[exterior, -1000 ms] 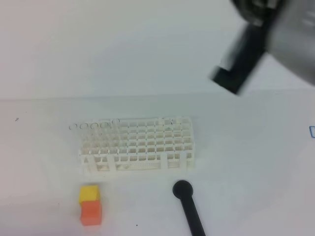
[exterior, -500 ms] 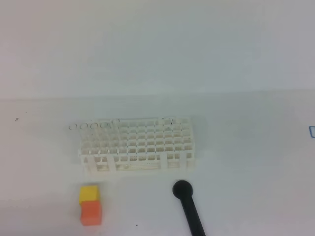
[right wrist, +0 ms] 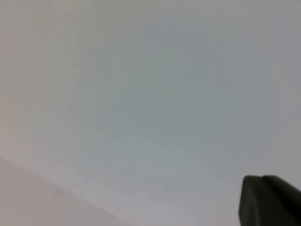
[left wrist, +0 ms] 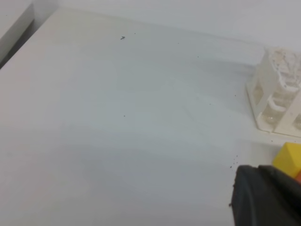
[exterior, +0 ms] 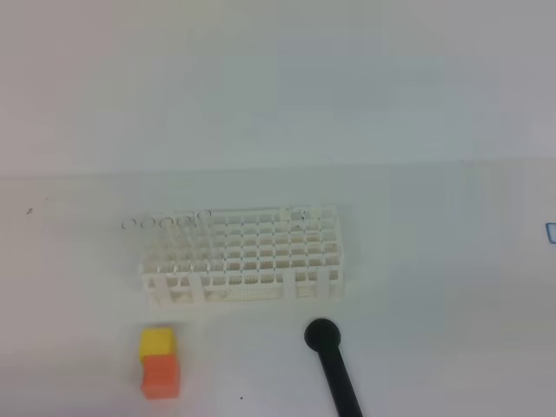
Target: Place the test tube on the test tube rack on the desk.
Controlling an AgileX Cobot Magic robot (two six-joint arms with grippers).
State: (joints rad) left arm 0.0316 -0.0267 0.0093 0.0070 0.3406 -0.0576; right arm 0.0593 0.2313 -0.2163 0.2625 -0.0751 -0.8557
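White tabletop fills the high view: the desk (exterior: 434,287) runs back to a pale wall. On it stands the test tube rack (exterior: 243,256), a white lattice of small square holes on short legs, set lengthwise across the middle. Several faint round rims of clear glass show at the rack's far left corner, and one of them would be the test tube (exterior: 203,215); the glass is too faint against the white to tell the tubes apart or to follow their length. In front of the rack, near its left end, sits a small yellow-and-orange block (exterior: 159,362), apart from the rack. A black round-ended rod (exterior: 334,367) lies on the desk in front of the rack's right end, its ball end nearest the rack and its shaft running off the bottom edge.

Neither arm appears in the high view. The left gripper (left wrist: 265,195) shows only as a dark tip low in its wrist view, jaws together and holding nothing, with the block and the rack's end just beyond it. The right gripper (right wrist: 268,200) is likewise a dark tip over bare white, jaws together, empty.
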